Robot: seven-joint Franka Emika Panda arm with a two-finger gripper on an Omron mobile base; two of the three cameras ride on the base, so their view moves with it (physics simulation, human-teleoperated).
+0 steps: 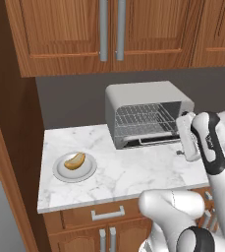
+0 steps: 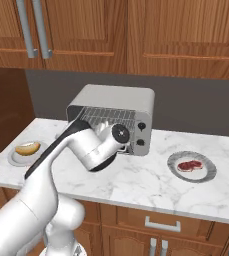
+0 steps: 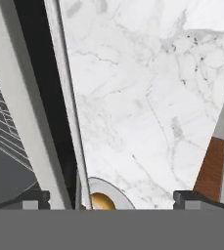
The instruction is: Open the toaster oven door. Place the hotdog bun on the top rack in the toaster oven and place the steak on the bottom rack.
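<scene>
Hotdog bun lies far from the wide-open claw tips, beside toaster oven door

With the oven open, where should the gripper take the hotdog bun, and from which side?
Across the hotdog bun's narrow middle, coming from above: it lies flat on its plate, whose rim blocks a side approach. The open gripper looks wide enough.

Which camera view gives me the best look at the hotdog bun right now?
The left base view: the hotdog bun lies whole on its plate, left of the toaster oven. The right base view shows it smaller at the left edge; the hand view catches just a sliver.
</scene>
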